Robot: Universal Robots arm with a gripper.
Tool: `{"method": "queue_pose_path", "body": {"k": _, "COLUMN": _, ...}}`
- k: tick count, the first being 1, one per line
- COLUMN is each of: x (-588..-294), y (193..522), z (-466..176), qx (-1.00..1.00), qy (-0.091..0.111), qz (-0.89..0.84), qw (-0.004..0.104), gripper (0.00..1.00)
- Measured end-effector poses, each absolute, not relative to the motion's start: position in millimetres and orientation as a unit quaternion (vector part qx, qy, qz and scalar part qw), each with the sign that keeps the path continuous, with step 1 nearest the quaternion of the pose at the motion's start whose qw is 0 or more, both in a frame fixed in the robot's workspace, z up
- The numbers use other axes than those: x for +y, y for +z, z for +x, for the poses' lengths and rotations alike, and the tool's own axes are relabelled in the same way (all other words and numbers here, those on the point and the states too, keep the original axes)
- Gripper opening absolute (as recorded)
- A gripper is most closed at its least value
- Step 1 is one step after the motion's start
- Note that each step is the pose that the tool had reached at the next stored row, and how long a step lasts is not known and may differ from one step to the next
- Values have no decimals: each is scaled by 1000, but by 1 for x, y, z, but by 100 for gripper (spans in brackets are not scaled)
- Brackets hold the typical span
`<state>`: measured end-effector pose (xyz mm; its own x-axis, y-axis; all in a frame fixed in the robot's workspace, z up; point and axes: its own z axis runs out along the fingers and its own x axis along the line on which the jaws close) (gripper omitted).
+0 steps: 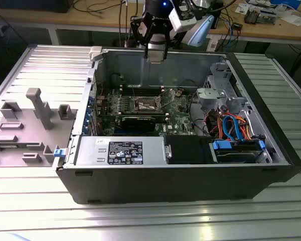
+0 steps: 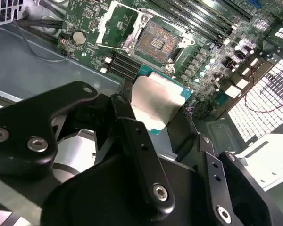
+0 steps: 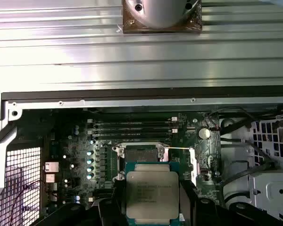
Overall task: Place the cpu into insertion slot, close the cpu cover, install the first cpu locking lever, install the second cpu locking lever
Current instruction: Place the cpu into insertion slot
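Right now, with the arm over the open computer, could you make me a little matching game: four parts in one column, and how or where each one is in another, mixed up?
Things
1. cpu
2. insertion slot
3. cpu cover
4. round silver battery

States
A. flipped open, off the slot
B. gripped in the claw, up in the air
C. set flat on the green board, near the cover
D. uncovered, with nothing in it

Pairs: 1-B, 2-D, 3-A, 4-C
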<state>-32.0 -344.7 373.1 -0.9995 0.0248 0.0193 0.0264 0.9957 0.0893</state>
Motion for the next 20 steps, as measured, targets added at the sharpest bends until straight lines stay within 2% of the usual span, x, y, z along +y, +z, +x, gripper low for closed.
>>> {"method": "queue_pose_path", "body": {"k": 20, "x": -346, "y": 373, "z": -32, "qx": -997, "qy": -45, "qz": -61, "qw": 7, "gripper": 54}}
